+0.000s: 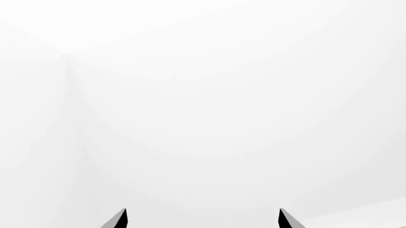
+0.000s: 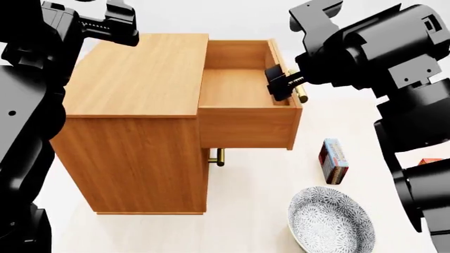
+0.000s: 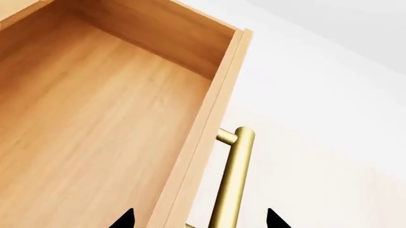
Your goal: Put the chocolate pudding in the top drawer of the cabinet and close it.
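Observation:
The cabinet (image 2: 134, 74) stands on the pale floor with its top drawer (image 2: 235, 87) pulled out to the right and holding nothing. My right gripper (image 2: 283, 84) (image 3: 199, 219) is open, its fingertips astride the drawer's front panel and brass handle (image 3: 236, 180) without closing on them. The chocolate pudding (image 2: 333, 161) stands on edge on the floor, right of the cabinet and below the drawer. My left gripper (image 1: 203, 219) is open and faces only white walls; the left arm (image 2: 105, 23) is raised beyond the cabinet's far left corner.
A patterned bowl (image 2: 330, 221) sits on the floor near the pudding. The lower drawer's brass handle (image 2: 218, 156) pokes out under the open drawer. A red-orange box corner (image 2: 429, 161) shows behind my right arm.

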`<state>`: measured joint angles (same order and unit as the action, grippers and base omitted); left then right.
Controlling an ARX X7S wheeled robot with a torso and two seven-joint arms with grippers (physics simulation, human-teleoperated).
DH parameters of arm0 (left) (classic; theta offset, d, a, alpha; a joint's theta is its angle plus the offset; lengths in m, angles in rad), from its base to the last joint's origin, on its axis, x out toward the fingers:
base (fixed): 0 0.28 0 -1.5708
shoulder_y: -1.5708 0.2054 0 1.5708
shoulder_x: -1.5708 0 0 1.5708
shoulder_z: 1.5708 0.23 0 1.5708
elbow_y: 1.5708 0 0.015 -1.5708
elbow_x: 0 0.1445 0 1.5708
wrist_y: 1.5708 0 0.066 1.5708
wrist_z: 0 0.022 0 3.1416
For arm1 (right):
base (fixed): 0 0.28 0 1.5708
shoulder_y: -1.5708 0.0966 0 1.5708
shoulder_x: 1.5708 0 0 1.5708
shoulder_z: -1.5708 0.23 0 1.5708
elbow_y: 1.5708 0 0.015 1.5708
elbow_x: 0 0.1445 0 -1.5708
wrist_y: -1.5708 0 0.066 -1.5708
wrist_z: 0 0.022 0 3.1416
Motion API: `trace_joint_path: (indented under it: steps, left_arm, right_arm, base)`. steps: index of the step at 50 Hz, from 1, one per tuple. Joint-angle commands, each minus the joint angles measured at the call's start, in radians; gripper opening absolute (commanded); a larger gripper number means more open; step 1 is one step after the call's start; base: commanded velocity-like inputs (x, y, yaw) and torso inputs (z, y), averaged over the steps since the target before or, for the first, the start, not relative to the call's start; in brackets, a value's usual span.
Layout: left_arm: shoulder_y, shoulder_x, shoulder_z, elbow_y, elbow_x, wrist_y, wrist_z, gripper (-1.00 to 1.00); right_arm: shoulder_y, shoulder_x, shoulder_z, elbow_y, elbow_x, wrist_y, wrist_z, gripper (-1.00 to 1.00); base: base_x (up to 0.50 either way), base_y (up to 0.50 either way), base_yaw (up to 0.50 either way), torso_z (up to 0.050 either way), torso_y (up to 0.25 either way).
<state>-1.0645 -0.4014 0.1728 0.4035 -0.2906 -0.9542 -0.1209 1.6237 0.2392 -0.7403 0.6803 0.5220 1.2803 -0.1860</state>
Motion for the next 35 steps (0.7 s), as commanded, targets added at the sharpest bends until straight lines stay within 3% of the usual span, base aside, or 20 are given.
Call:
trace_joint_path:
  steps: [1,35]
  left_arm:
    - [0.000,-0.002,0.003,0.000,-0.001,0.002,-0.001,1.00]
    - [0.000,-0.009,0.009,-0.002,-0.008,0.013,-0.002,1.00]
  right_arm:
    - [-0.053,0.054,-0.012,-0.036,0.024,0.051,0.020,1.00]
    - [-0.019,0.149,0.014,-0.119,0.042,0.134,0.062,1.00]
  base:
    - [0.00,0.00,0.00,0.000,0.000]
    - [0.00,0.00,0.00,0.000,0.000]
